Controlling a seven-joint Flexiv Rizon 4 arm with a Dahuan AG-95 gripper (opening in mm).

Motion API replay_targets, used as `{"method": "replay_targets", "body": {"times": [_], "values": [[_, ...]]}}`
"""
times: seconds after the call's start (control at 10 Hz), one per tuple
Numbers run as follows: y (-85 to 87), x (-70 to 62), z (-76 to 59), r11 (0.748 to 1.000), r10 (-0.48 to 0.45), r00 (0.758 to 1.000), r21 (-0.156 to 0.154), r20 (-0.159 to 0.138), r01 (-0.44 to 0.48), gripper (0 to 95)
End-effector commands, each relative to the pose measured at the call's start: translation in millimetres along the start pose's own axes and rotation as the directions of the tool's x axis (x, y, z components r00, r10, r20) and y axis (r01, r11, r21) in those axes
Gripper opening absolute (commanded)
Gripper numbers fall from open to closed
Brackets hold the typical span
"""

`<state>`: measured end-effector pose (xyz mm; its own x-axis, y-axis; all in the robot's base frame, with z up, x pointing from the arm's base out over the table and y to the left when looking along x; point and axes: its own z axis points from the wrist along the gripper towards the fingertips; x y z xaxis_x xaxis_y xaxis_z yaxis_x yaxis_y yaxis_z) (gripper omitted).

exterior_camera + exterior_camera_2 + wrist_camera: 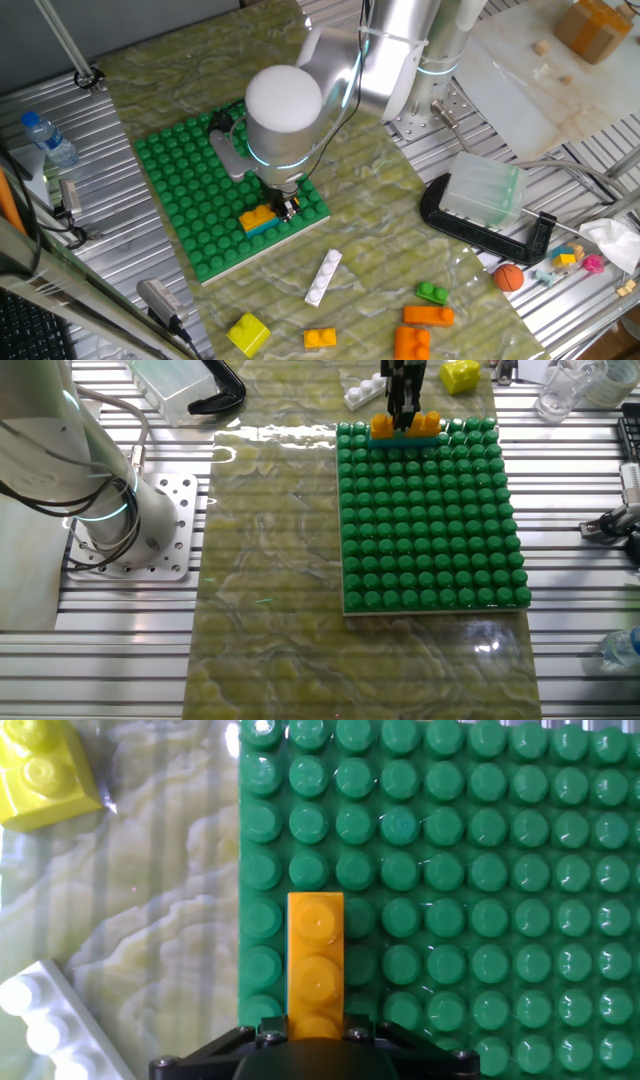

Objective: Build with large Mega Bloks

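Note:
An orange four-stud Mega Blok [316,955] sits on a teal brick [266,228] at the near edge of the green studded baseplate [190,190]. My gripper [286,206] comes straight down on it, fingers [405,395] astride its middle and shut on it. The other fixed view shows the orange brick [405,427] with the teal brick [405,441] beneath it at the plate's far edge. In the hand view my gripper [316,1032] hides the brick's near end.
Off the plate lie a white brick [323,277], a yellow brick [248,333], orange bricks [428,316] and a green one [432,293]. A clear box [483,190] in a black clamp and a small orange ball [509,277] sit to the right. A water bottle [48,140] stands far left.

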<state>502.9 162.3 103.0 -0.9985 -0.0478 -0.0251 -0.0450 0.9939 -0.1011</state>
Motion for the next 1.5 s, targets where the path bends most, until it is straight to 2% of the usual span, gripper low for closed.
{"method": "replay_targets", "body": {"times": [0.1,0.2,0.4,0.7,0.8,1.1,1.3,1.5], "values": [[-1.6,-0.7,13.9,1.0,0.001,1.0,-0.026,0.007,-0.001,0.0],[-2.1,-1.4,16.9,0.999,0.007,1.0,-0.044,0.007,-0.007,0.0],[-0.1,-3.6,23.3,0.998,0.015,1.0,-0.06,0.003,-0.014,0.0],[2.9,-6.2,36.3,0.999,0.017,1.0,-0.05,0.012,-0.017,0.0],[2.5,-6.3,38.8,0.999,0.02,1.0,-0.048,0.003,-0.02,0.0],[2.9,-6.9,45.8,0.997,0.031,0.999,-0.072,0.009,-0.03,0.0],[3.6,-7.9,50.8,0.998,0.027,1.0,-0.059,0.009,-0.027,0.0],[3.3,-8.2,56.1,0.997,0.029,1.0,-0.068,0.013,-0.028,0.0]]}}
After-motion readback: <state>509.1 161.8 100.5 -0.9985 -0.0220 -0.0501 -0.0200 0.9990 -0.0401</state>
